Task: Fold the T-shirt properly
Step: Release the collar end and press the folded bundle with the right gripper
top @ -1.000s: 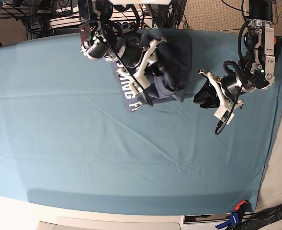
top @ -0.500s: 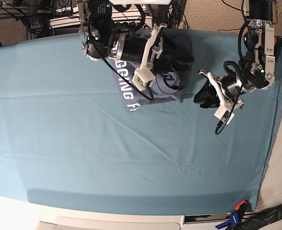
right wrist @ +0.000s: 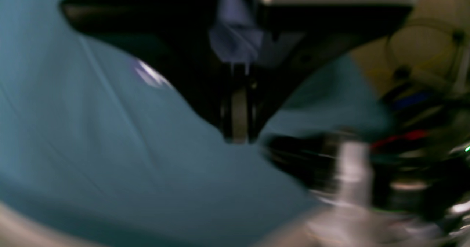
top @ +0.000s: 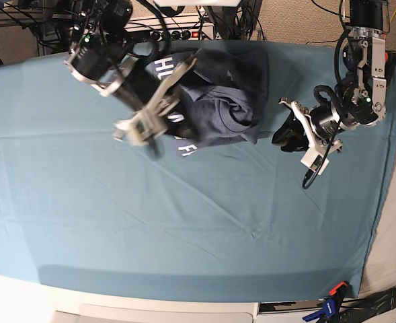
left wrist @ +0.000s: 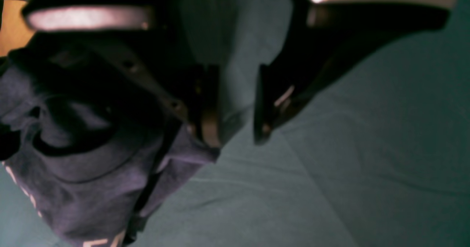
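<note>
The blue-grey T-shirt (top: 228, 101) lies bunched near the table's far edge, with white letters showing on its left side. My right gripper (top: 149, 138) is blurred over the shirt's left edge. In the right wrist view it (right wrist: 237, 129) is shut, pads together, with nothing seen at the tips. A blue-grey patch shows higher up between its fingers. My left gripper (top: 283, 140) hovers just right of the shirt. In the left wrist view it (left wrist: 237, 136) is open over bare cloth, and the T-shirt (left wrist: 91, 166) reaches its left finger (left wrist: 207, 122).
The teal table cloth (top: 184, 222) covers the whole table. Cables and equipment (top: 184, 27) stand behind the far edge. A blue and orange clamp (top: 332, 296) grips the front right corner. The cloth's right edge (top: 386, 188) runs close to the left arm.
My right arm has swung left off the middle of the shirt and its jaws have closed. More white lettering now shows on the shirt. The left arm has stayed put.
</note>
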{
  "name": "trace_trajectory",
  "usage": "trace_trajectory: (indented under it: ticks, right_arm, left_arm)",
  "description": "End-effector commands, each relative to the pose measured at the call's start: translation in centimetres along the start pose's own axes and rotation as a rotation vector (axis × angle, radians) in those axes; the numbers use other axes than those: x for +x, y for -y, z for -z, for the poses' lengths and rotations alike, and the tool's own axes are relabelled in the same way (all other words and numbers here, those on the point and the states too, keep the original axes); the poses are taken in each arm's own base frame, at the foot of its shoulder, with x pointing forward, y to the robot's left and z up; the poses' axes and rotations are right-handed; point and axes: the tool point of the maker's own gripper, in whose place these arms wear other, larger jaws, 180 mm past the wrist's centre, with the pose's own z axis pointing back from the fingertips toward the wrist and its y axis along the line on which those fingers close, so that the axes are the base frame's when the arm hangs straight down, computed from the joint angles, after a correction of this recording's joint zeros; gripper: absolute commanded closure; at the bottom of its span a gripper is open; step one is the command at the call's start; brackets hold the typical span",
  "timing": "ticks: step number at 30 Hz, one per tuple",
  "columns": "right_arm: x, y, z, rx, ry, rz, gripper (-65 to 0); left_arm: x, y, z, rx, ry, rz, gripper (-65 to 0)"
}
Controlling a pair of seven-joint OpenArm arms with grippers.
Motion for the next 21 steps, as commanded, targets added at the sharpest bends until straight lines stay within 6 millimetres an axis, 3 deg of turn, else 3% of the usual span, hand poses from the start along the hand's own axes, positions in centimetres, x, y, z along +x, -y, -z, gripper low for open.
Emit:
trace_trajectory:
  ticks: [1, 3, 8, 16, 21]
  right_arm:
    - [0.3, 1.0, -0.6, -0.048, 0.017, 0.020, 0.0]
    - [-1.4, 2.8, -1.5, -0.132, -0.039, 0.052, 0.0]
    - [-4.5, 3.5, -2.6, -0.195, -0.151, 0.101, 0.0]
    - [-7.1, 1.5, -1.8, -0.196, -0.260, 0.068, 0.0]
    - [-10.6, -0.5, 0.3, -0.139, -0.365, 0.068, 0.0]
  left_arm:
    - [1.6, -0.1, -0.5, -0.001, 0.050, 0.019, -15.0]
    - [1.6, -0.1, -0.5, -0.002, 0.050, 0.020, -15.0]
    - [1.6, -0.1, -0.5, -0.002, 0.051, 0.019, -15.0]
    - [1.6, -0.1, -0.5, -0.002, 0.051, 0.020, -15.0]
    - [1.6, -0.1, -0.5, -0.002, 0.051, 0.019, -15.0]
